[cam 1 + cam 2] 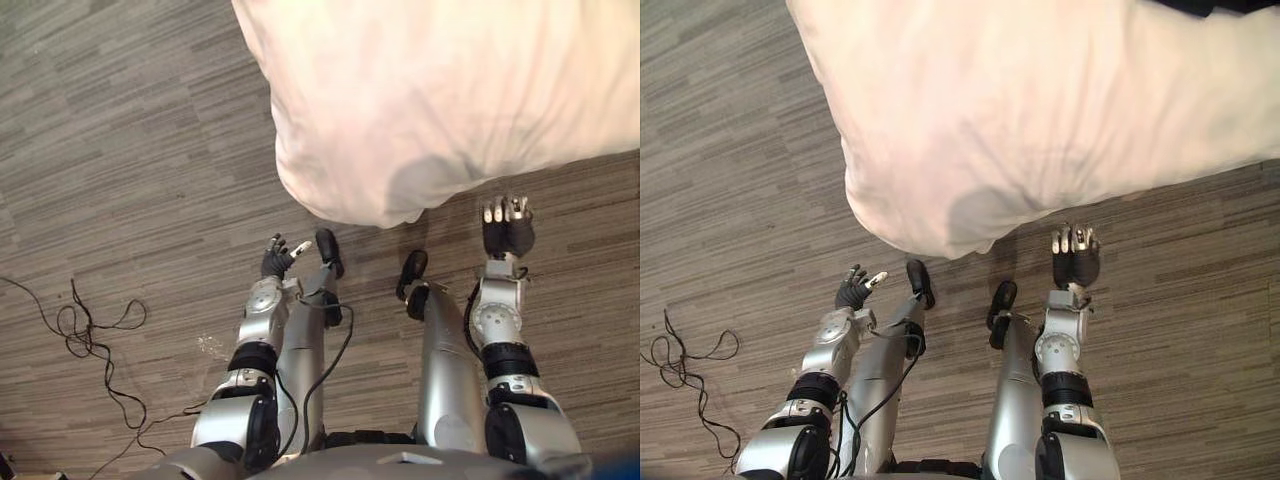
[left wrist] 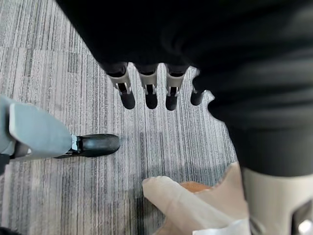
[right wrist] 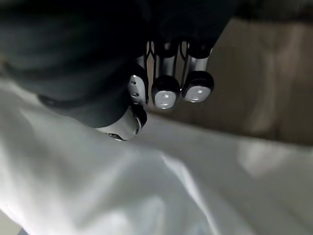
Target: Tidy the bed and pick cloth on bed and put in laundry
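The corner of the bed, under a cream duvet point(image 1: 430, 90), hangs over the floor in front of me. My right hand point(image 1: 507, 232) is held out just below the duvet's edge, its fingers point(image 3: 165, 90) loosely bent over pale cloth point(image 3: 98, 186) and holding nothing. Down by my side over the carpet, my left hand point(image 1: 277, 258) is spread with its fingers point(image 2: 146, 90) straight and empty. A fold of the cream cover point(image 2: 181, 200) lies close beside it.
Grey striped carpet point(image 1: 130, 150) runs along the left side and the near side of the bed. The bed takes up the upper right.
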Available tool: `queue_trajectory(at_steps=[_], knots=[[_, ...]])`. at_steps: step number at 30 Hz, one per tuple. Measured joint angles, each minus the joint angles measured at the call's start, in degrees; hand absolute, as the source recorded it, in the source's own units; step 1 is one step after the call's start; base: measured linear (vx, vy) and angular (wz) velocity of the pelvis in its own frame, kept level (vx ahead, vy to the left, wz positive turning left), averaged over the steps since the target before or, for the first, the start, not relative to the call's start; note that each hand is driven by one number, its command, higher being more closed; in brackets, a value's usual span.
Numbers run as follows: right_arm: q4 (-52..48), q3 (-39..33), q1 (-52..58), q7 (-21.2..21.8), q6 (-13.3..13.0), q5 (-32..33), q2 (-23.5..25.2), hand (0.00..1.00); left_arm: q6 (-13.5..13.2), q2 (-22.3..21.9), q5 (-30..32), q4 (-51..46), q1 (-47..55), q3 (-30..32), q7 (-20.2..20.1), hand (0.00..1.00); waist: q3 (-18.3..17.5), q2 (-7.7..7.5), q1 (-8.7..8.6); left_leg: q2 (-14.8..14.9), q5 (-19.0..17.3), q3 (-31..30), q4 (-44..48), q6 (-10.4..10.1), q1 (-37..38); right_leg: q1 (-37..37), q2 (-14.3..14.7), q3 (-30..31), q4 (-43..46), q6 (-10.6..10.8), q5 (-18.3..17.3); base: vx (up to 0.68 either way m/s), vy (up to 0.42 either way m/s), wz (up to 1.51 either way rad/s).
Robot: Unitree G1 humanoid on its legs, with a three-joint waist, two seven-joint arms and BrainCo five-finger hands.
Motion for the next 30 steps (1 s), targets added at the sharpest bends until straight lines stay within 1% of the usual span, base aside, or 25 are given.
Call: queue_trajectory(at_steps=[1, 2, 4, 7, 8, 9, 10, 11, 12, 13, 14, 16, 17, 18, 19, 21, 22, 23, 24, 25, 26, 27, 28, 29, 30], knots=[[0.42, -0.41, 0.4, 0.08, 0.13, -0.15, 0.0, 0.0, -0.05, -0.06, 0.0, 0.02, 0.06, 0.0, 0.28, 0.0, 0.0, 0.0, -0.03, 0.0, 0.0, 0.03, -0.08, 0.0, 0.35, 0.39, 0.03, 0.0, -0.18, 0.01, 0.07, 0.02, -0.004, -0.17], [2.75, -2.54, 2.89, 0.42, 0.81, -0.87, 0.03, 0.0, -0.45, -0.35, 0.0, 0.05, 0.65, 0.01, 1.2, 0.0, -0.02, -0.04, -0.32, 0.05, -0.01, 0.34, -0.85, 0.0, 2.63, 2.64, 0.33, 0.0, -1.35, 0.15, 0.6, 0.03, 0.007, -0.19], [5.44, -4.53, 6.49, 0.81, 1.42, -3.9, 0.07, 0.0, -0.84, -0.53, 0.01, 0.09, 1.46, 0.0, 1.46, 0.0, -0.17, -0.26, -0.9, -0.13, -0.1, 0.82, -2.2, -0.08, 6.02, 5.94, 0.46, 0.03, -2.83, 0.54, 0.87, 0.02, 0.015, -0.23], [9.06, -7.2, 11.01, 0.01, 3.7, -11.72, 0.04, 0.0, -1.48, -0.38, -0.01, 0.59, 2.37, 0.03, 1.49, 0.0, -1.36, -0.66, -1.22, -0.66, -0.23, 1.47, -5.07, -0.36, 10.07, 9.24, 0.68, 0.23, -4.93, 1.01, 1.18, 0.0, 0.021, -0.17], [10.27, -8.21, 12.1, -1.06, 4.64, -17.0, 0.21, 0.0, -1.54, -0.35, -0.03, 0.73, 3.01, 0.02, 1.48, 0.0, -1.8, -0.84, -1.37, -0.85, -0.01, 1.61, -6.23, -0.3, 11.84, 10.86, 0.73, 0.09, -5.67, 1.21, 1.34, 0.02, 0.017, -0.06], [11.4, -8.27, 13.28, -2.5, 5.69, -23.75, 0.39, 0.0, -1.54, -0.34, -0.03, 0.95, 4.22, -0.02, 1.45, 0.0, -3.33, -1.09, -1.49, -1.0, -0.05, 1.94, -7.43, 0.02, 13.13, 12.09, 0.73, -0.2, -6.6, 1.37, 1.43, 0.03, 0.015, -0.03], [12.05, -8.11, 13.83, -3.04, 6.31, -26.86, 0.46, 0.0, -1.52, -0.33, -0.01, 1.45, 4.77, -0.04, 1.45, 0.0, -4.17, -1.17, -1.57, -0.89, -0.11, 2.67, -8.02, 0.11, 13.98, 13.1, 0.72, -0.68, -7.32, 1.48, 1.49, 0.07, 0.009, 0.17], [13.53, -8.09, 14.9, -4.4, 7.1, -32.37, 0.98, 0.0, -1.42, -0.29, 0.14, 2.84, 5.72, -0.06, 1.44, 0.0, -5.85, -1.18, -2.25, 0.11, -0.33, 5.94, -8.83, 0.39, 15.89, 15.93, 0.67, -2.32, -8.91, 1.65, 1.59, 0.14, -0.01, 0.51], [14.69, -8.15, 16.38, -5.94, 7.79, -36.46, 1.89, 0.0, -1.11, -0.28, 1.16, 3.68, 6.98, -0.23, 1.41, 0.0, -7.44, -1.21, -3.04, 2.0, -0.37, 11.1, -8.32, 0.5, 18.37, 20.05, 0.56, -5.02, -10.61, 1.79, 1.66, 0.18, -0.016, 0.68], [14.98, -8.13, 17.39, -6.49, 8.1, -37.62, 2.29, 0.0, -1.05, -0.25, 1.86, 4.33, 7.3, -0.51, 1.39, 0.0, -7.92, -1.32, -3.18, 2.64, -0.36, 12.78, -8.06, 0.55, 19.77, 22.25, 0.44, -6.37, -11.3, 1.82, 1.66, 0.21, -0.018, 0.8], [14.97, -8.16, 19.18, -7.59, 9.04, -39.67, 2.92, 0.0, -0.86, -0.14, 4.05, 5.02, 8.14, -1.19, 1.22, 0.0, -8.49, -1.87, -2.98, 2.64, -0.28, 12.09, -7.05, 0.91, 22.05, 26.17, -0.01, -8.39, -11.64, 1.9, 1.61, 0.23, 0.025, 0.65], [14.98, -8.33, 20.89, -8.91, 10.59, -42.55, 3.47, 0.0, -1.33, 0.57, 7.32, 5.05, 10.78, -2.11, 1.18, 0.0, -9.93, -3.27, -2.5, 2.9, -3.12, 11.59, -3.01, 1.43, 24.08, 30.5, -0.57, -8.75, -11.56, 2.57, 1.21, 0.18, 0.048, 0.38], [14.95, -8.61, 21.05, -9.75, 11.24, -44.34, 3.87, 0.0, -2.13, 1.25, 8.57, 5.08, 13.08, -1.88, 1.57, 0.0, -10.75, -4.29, -2.36, 3.38, -5.99, 10.8, 1.71, 1.63, 24.58, 32.44, -1.16, -8.29, -11.46, 3.9, 0.39, 0.07, 0.05, 0.03], [14.91, -8.65, 21.06, -9.89, 11.34, -45.29, 3.98, 0.0, -2.4, 1.53, 8.59, 5.13, 14.21, -1.79, 1.74, 0.0, -11.2, -4.63, -2.34, 3.68, -7.32, 10.58, 4.1, 1.76, 24.54, 33.08, -1.27, -7.82, -11.4, 4.47, -0.03, 0.07, 0.073, -0.32], [14.52, -8.49, 21.07, -10.35, 11.77, -47.51, 3.98, 0.0, -3.39, 1.75, 8.47, 6.39, 17.33, -1.7, 2.75, 0.0, -12.32, -4.96, -1.69, 4.85, -9.8, 9.78, 11.53, 1.83, 24.2, 34.61, -1.29, -4.63, -11.43, 5.04, -1.0, 0.04, 0.06, -0.49], [14.59, -8.18, 21.51, -10.74, 11.93, -48.47, 3.78, 0.0, -4.35, 1.72, 8.52, 7.75, 19.8, -1.52, 2.7, 0.0, -13.88, -4.37, -0.63, 5.69, -11.21, 7.57, 16.42, 1.58, 23.66, 34.5, -0.91, -1.32, -11.6, 5.17, -0.94, 0.02, 0.091, -0.95], [14.46, -7.93, 22.73, -10.9, 11.75, -49.54, 3.31, 0.0, -5.46, 1.64, 9.27, 9.05, 22.27, -1.16, 2.55, 0.0, -15.36, -2.92, -0.13, 6.68, -13.43, 5.22, 19.17, 0.47, 23.65, 34.46, 0.01, 1.03, -12.17, 5.78, -0.59, 0.01, 0.216, -1.31], [14.77, -7.96, 23.95, -11.02, 11.58, -49.86, 2.52, 0.0, -6.33, 0.91, 10.72, 10.16, 24.19, -1.04, 2.18, 0.0, -16.74, -1.0, -0.17, 7.49, -15.84, 3.17, 20.37, -0.57, 24.02, 34.44, 1.1, 2.54, -12.79, 6.46, -0.16, 0.01, 0.208, -1.07], [14.75, -8.0, 24.84, -11.12, 11.48, -49.9, 2.23, 0.0, -6.87, 0.64, 11.56, 10.77, 24.77, -1.05, 2.06, 0.0, -17.13, -0.37, -0.42, 7.55, -16.87, 2.38, 20.32, -1.08, 24.56, 34.48, 1.48, 3.17, -12.91, 6.62, 0.02, -0.01, 0.213, -0.79], [15.23, -8.14, 26.34, -11.15, 10.91, -50.32, 1.81, 0.0, -7.67, 0.3, 13.06, 11.8, 25.56, -1.06, 0.95, 0.0, -17.67, -0.44, -0.87, 7.31, -18.07, 1.99, 18.88, -1.91, 26.08, 34.48, 1.68, 4.43, -13.35, 7.14, 0.68, -0.03, 0.145, -0.56], [15.85, -8.18, 27.27, -11.24, 10.11, -50.86, 1.8, 0.0, -8.23, 0.27, 14.17, 11.97, 26.04, -1.09, 0.07, 0.0, -18.84, 0.04, -1.26, 7.05, -18.56, 2.02, 17.44, -2.13, 27.09, 34.44, 1.85, 5.15, -14.22, 7.32, 1.57, -0.05, 0.147, -0.66], [16.48, -8.47, 28.43, -11.55, 8.76, -50.81, 1.93, 0.0, -8.38, 0.32, 15.46, 11.97, 26.58, -1.07, -0.56, 0.0, -19.55, -0.55, -1.85, 6.68, -18.61, 2.23, 15.86, -2.1, 28.33, 34.92, 2.15, 5.72, -16.29, 7.97, 3.76, -0.04, 0.084, -0.49], [16.49, -8.5, 28.68, -11.55, 8.56, -50.81, 1.99, 0.0, -8.38, 0.32, 15.67, 11.97, 26.61, -1.07, -0.8, 0.0, -19.73, -0.65, -2.07, 6.62, -18.61, 2.22, 15.59, -2.1, 28.58, 35.1, 2.24, 5.77, -16.79, 8.12, 4.26, -0.06, 0.094, -0.49], [16.87, -8.61, 29.21, -11.55, 7.68, -50.74, 2.18, 0.0, -8.39, 0.45, 16.32, 11.91, 26.41, -1.15, -1.81, 0.0, -20.38, -0.89, -2.56, 6.5, -18.62, 2.36, 15.03, -2.09, 29.24, 35.7, 2.54, 6.35, -18.66, 8.61, 6.43, -0.07, 0.082, -0.58], [17.65, -8.62, 29.2, -11.44, 6.96, -50.57, 2.31, 0.0, -8.39, 0.65, 16.34, 11.87, 26.36, -1.22, -2.74, 0.0, -20.77, -1.63, -2.49, 6.49, -18.96, 3.35, 13.79, -2.11, 30.26, 35.59, 2.91, 7.6, -20.15, 8.8, 8.42, -0.14, 0.123, -0.68]])
